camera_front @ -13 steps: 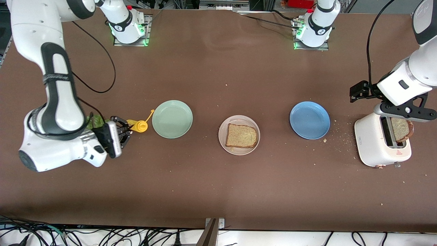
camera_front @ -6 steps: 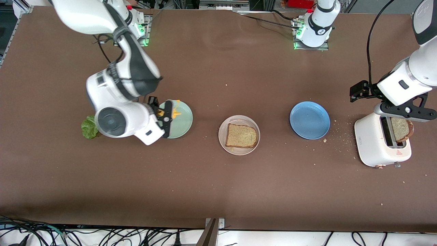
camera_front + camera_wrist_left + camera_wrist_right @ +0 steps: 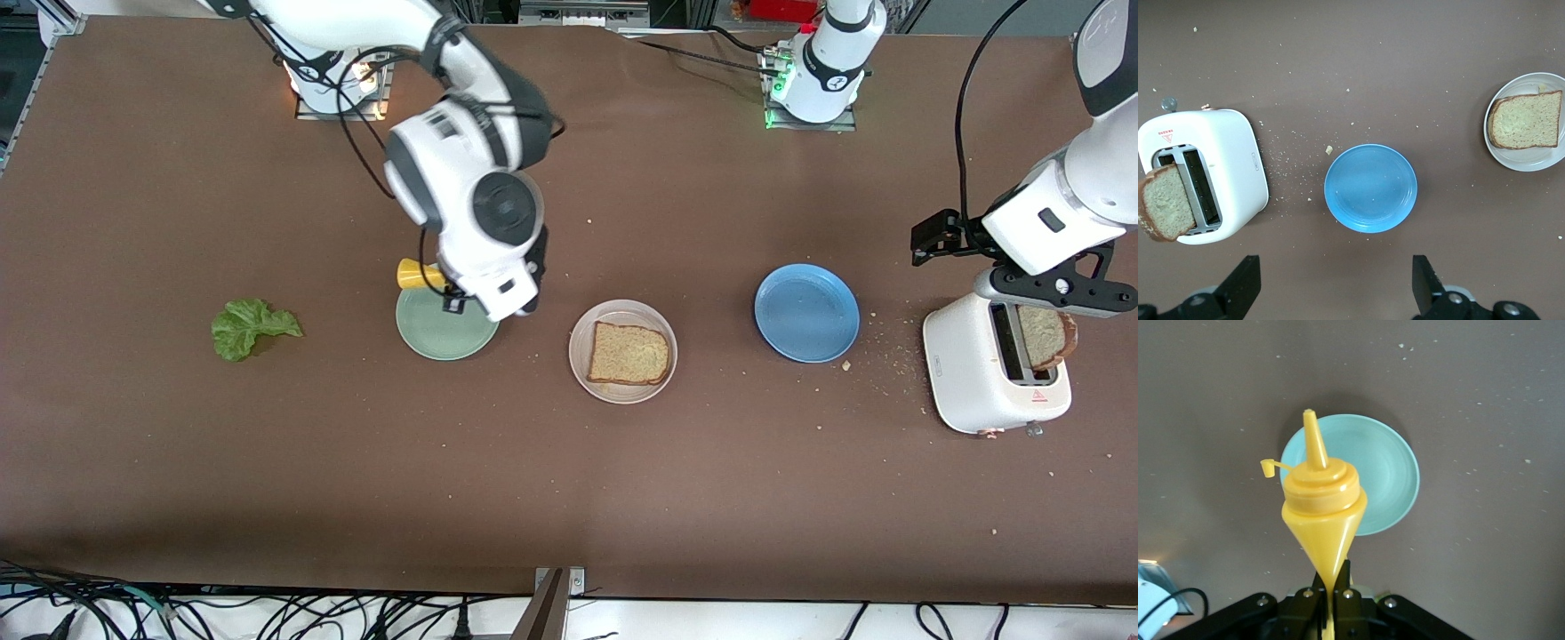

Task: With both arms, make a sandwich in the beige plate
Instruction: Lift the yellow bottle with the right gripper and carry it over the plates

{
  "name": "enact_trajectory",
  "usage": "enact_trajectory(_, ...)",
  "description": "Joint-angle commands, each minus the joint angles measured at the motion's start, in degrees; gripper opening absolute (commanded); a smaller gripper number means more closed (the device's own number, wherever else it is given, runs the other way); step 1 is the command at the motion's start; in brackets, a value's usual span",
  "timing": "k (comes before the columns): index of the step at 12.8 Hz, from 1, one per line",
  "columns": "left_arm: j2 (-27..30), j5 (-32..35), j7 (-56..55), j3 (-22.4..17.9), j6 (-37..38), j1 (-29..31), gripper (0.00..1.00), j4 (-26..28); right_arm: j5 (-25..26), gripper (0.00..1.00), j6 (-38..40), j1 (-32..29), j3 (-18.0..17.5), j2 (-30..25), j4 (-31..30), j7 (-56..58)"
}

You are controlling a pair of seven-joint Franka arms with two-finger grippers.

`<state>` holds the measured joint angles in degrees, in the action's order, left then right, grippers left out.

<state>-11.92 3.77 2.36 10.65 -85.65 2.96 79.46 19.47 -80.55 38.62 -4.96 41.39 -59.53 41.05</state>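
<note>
The right gripper [image 3: 1331,597] hangs over the green plate [image 3: 442,331], its fingers pinched on a yellow bottle [image 3: 1323,510] (nozzle pointing out, cap dangling beside it). The left gripper [image 3: 1335,287] waits above the table's left-arm end near the toaster [image 3: 994,373], fingers spread wide with nothing between them. The beige plate [image 3: 622,308] sits mid-table, between the green plate and the blue plate [image 3: 806,312], and carries one bread slice [image 3: 629,354]. A second slice [image 3: 1045,336] sticks up out of the toaster, tilted. The lettuce [image 3: 247,326] lies on the bare table toward the right arm's end, well apart from the beige plate.
</note>
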Motion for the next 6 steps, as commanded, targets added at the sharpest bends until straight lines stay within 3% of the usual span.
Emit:
enact_trajectory(1,0.2,-0.3,-0.7,0.1,0.8,-0.1,1.0,-0.5,9.6,0.0,0.2,6.2,0.9,1.9,0.9,-4.9)
enact_trajectory(4,0.2,-0.4,-0.7,0.1,0.8,-0.1,1.0,-0.5,19.3,0.0,0.9,12.2,0.9,4.5,0.9,-9.7)
enact_trajectory(6,0.2,-0.3,-0.7,0.1,0.8,-0.1,1.0,-0.5,23.1,0.0,0.9,14.6,0.9,6.1,0.8,-11.1)
